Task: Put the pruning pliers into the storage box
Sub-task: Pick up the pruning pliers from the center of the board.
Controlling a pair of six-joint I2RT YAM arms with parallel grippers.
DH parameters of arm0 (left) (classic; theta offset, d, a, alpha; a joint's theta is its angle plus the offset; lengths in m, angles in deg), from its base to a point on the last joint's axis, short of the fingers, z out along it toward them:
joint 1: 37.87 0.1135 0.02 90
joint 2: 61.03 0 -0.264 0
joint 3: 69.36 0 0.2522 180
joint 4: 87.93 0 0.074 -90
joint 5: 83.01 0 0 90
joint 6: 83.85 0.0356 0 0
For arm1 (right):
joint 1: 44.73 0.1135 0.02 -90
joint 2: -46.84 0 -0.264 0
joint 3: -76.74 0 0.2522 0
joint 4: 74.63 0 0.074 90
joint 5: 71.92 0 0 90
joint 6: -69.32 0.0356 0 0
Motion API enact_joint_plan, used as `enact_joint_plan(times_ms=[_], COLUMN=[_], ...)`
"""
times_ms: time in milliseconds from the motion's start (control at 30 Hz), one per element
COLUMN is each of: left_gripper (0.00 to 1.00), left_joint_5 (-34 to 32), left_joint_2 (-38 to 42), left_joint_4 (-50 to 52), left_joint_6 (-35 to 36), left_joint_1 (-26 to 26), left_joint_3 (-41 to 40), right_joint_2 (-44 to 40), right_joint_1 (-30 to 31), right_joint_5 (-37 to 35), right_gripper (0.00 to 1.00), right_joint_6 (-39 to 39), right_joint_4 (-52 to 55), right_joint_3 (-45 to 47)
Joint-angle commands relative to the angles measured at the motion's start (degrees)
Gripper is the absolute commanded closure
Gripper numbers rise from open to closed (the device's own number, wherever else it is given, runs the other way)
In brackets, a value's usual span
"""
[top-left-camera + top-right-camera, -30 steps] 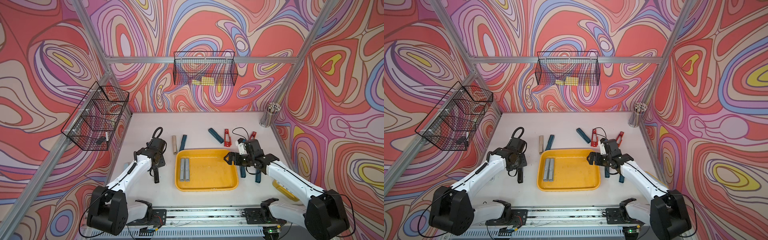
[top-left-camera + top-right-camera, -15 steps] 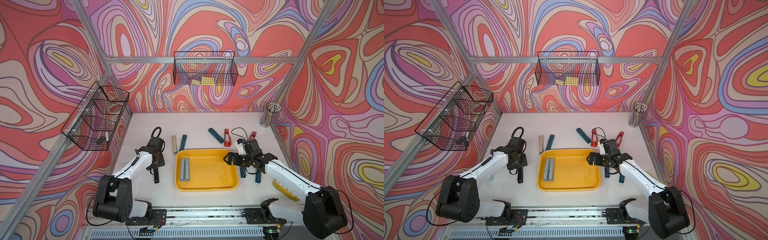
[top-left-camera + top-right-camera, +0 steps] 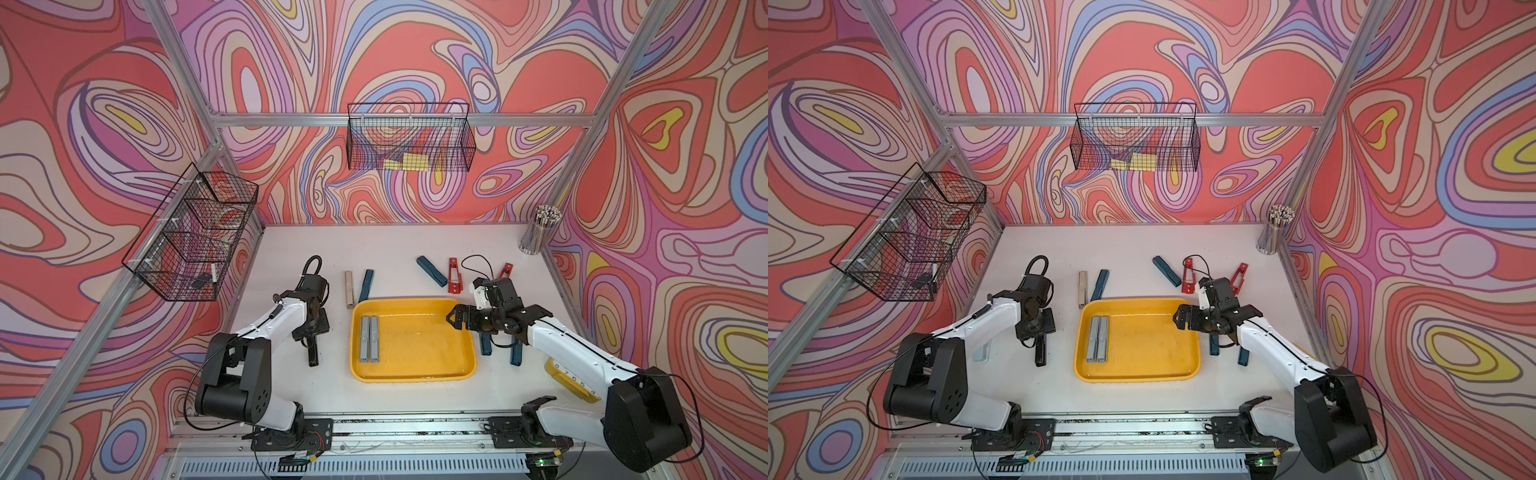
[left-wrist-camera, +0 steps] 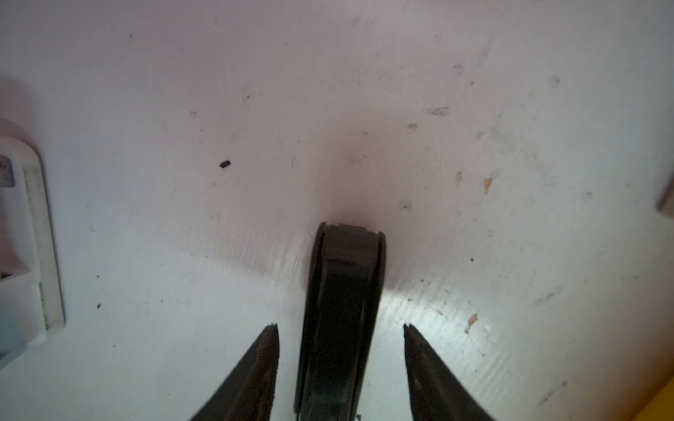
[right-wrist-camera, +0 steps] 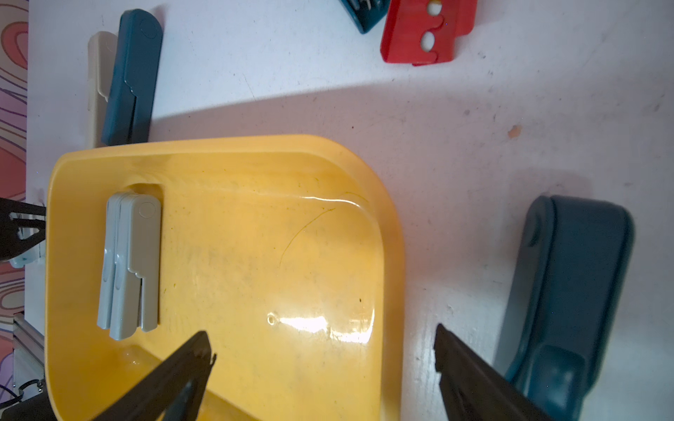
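Tabletop: A white table [image 3: 415,245], walled by swirling red, pink and lilac panels, carries the whole scene in both top views.
Wire baskets: Two black wire baskets hang on the walls, one [image 3: 409,141] at the back and one [image 3: 191,245] on the left.
Storage box: The yellow storage box [image 3: 424,349] sits flat at mid-table between the two arms, most of its floor bare.
Left gripper: The left gripper [image 4: 340,328] points down just left of the box, jaws partly spread astride the black pliers [image 3: 312,353]. The wrist view shows a strip of table on each side of the bar, so nothing is clamped.
Right gripper: The right gripper [image 5: 322,335] hangs over the box's far right corner, spread to its widest and holding nothing. Its fingers [image 5: 175,375] split across the rim, one over the yellow floor and one over the table.
Pliers in the box: Two grey pliers [image 3: 369,338] lie side by side, touching, along the left wall.
Pliers on the table: A beige bar [image 3: 349,289] and a teal bar [image 3: 365,284] lie together at the box's far left corner. A slanted teal bar [image 3: 431,271] and a red bar [image 3: 454,276] lie behind its far right corner, with a second red bar [image 3: 505,270] further right. Two teal bars [image 3: 485,345] lie right of the box, partly under the right arm.
Clock: A small yellow clock [image 3: 573,380] shows beneath the right arm.
Sticks: A cup of white-tipped sticks [image 3: 538,232] stands in the far right corner.
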Motion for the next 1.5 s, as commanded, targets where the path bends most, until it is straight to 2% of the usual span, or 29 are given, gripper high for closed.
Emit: enact_joint_plan(times_ms=[0, 267, 433, 533, 667, 733, 933, 1100, 1467], left_gripper=[0.44, 0.46, 0.53, 0.67, 0.94, 1.00, 1.00, 1.00, 1.00], left_joint_5=[0.0, 1.1, 1.5, 1.4, 1.3, 1.3, 1.9, 3.3, 9.6], left_joint_2=[-0.8, -3.1, -3.4, -3.5, -3.1, -2.9, -1.6, 2.8, 11.3], left_joint_4=[-1.2, -2.7, -3.6, -3.5, -3.6, -3.6, -2.6, 0.6, 10.7], left_joint_6=[-0.3, -0.5, -0.8, -1.1, -1.5, -1.7, -2.0, -2.0, -0.2], left_joint_1=[0.7, 1.2, 1.5, 1.5, 1.7, 1.6, 1.6, 1.6, 0.9], left_joint_3=[1.2, 1.0, 0.6, 0.5, -0.1, -0.4, -0.4, 1.6, 10.4], right_joint_2=[1.0, 1.2, 0.8, 0.5, 0.0, -0.5, -2.2, -3.2, -3.5], right_joint_1=[-0.3, -0.2, -0.3, -0.2, -0.3, -0.2, -0.2, -0.2, 3.2], right_joint_5=[0.1, -0.1, -0.2, 0.0, 1.1, 1.3, 1.7, 3.9, 8.0], right_gripper=[0.02, 0.02, 0.02, 0.02, 0.02, 0.02, 0.02, 0.02, 0.02], right_joint_6=[-0.2, -0.2, 0.0, 0.4, 1.2, 1.2, 1.2, 2.2, 6.9], right_joint_4=[-0.6, -0.1, 0.5, 0.3, -0.5, -0.6, -0.2, -1.2, -4.8], right_joint_3=[-2.3, -3.6, -3.6, -3.4, -2.8, -2.4, -1.9, -2.0, -2.6])
